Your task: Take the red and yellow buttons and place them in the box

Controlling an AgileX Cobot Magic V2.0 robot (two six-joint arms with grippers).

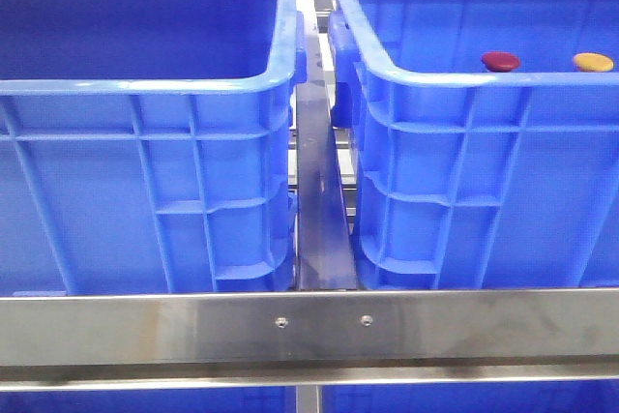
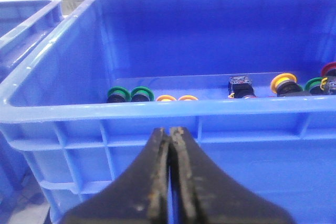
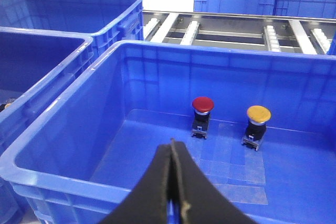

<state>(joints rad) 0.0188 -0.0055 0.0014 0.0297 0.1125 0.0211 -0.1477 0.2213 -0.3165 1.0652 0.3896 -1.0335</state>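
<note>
Buttons: red button [image 3: 202,104] & yellow button [image 3: 258,114] stand upright, mid-frame, inside right box [image 1: 464,74].
Claws: left gripper [image 2: 170,132] & right gripper [image 3: 171,144] both pinched together, empty.
Status: prob. already placed; otherwise open wide, descend over red cap.

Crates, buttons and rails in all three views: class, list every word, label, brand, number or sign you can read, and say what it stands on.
None can be read.
Red button and yellow button: plain caps.
Blue crate: no print visible.
Black part in the left wrist view: markings, if any, too small and blurred to read.
</note>
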